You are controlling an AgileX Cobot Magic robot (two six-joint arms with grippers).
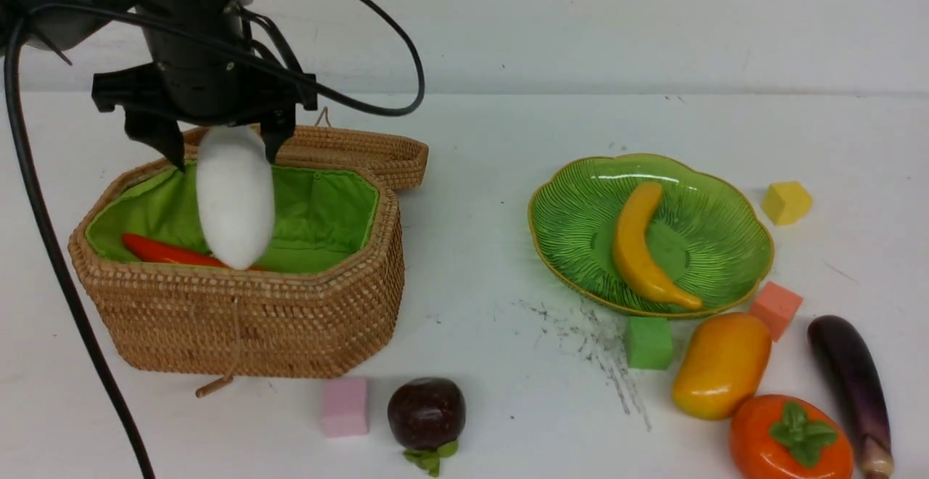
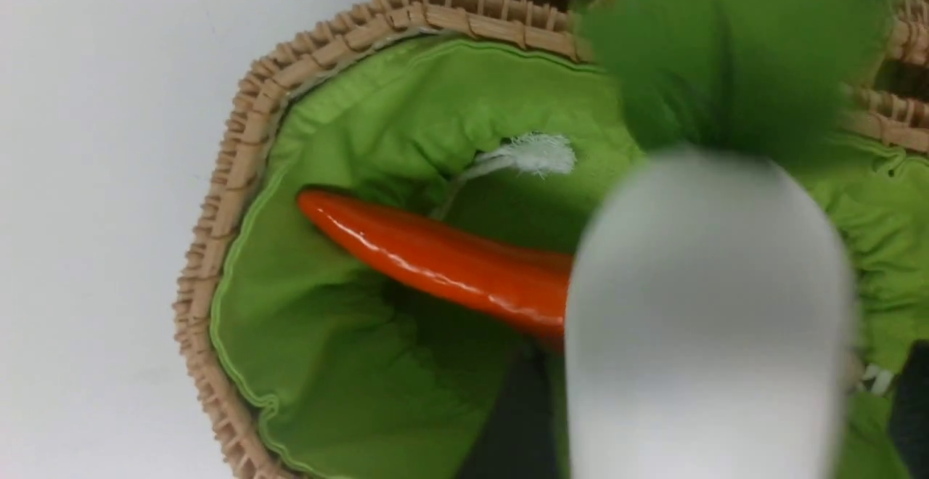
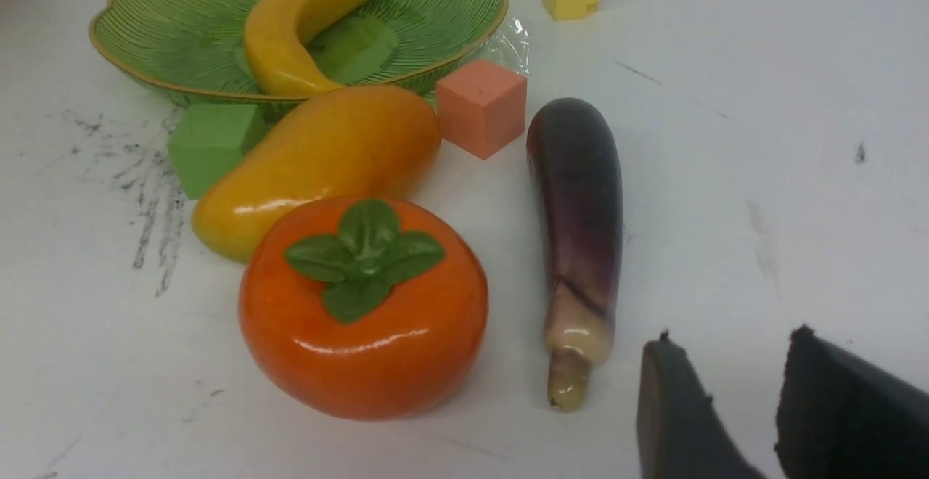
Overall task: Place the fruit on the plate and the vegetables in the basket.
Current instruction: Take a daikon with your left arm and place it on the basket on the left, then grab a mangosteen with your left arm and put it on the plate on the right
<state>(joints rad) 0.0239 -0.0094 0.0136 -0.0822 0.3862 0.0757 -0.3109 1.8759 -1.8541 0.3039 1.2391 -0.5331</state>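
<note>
- I am releasing the radish into the basket: left gripper jaws spread, radish just below them, over the pepper.
- Right gripper parted, empty; eggplant lying just ahead. I am judging it next, gripped across its middle.
</note>
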